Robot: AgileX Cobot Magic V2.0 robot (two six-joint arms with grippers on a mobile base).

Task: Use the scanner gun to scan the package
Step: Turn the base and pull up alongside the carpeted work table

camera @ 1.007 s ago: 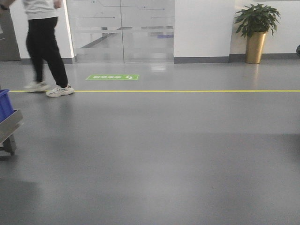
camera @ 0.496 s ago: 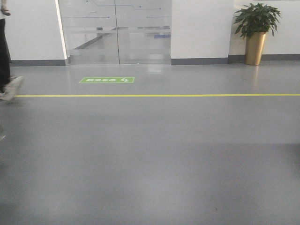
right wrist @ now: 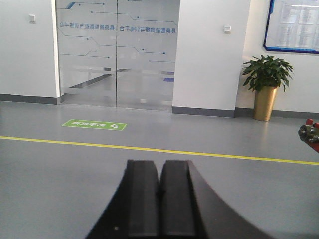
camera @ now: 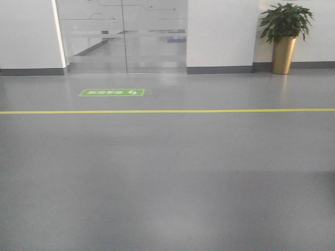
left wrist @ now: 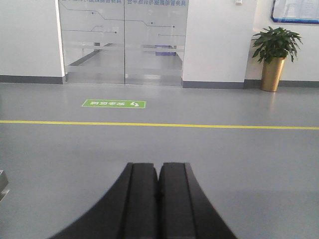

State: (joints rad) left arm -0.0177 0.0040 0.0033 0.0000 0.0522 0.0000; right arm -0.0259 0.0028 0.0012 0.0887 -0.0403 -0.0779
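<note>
The package and the scanner gun are out of view in every frame. My left gripper [left wrist: 159, 167] is shut and empty, its black fingers pressed together and pointing out over bare grey floor. My right gripper [right wrist: 159, 164] is likewise shut and empty, held level above the floor. Neither gripper shows in the front view.
A yellow floor line [camera: 167, 111] runs across the grey floor. A green floor sign [camera: 111, 92] lies before frosted glass doors [camera: 121, 36]. A potted plant in a gold pot [camera: 283, 49] stands at the far right wall. A red object [right wrist: 310, 133] shows at the right edge.
The front view has swung to the right: the glass doors and green sign have shifted left. The walking person and the blue cart have passed out of the frame on the left.
</note>
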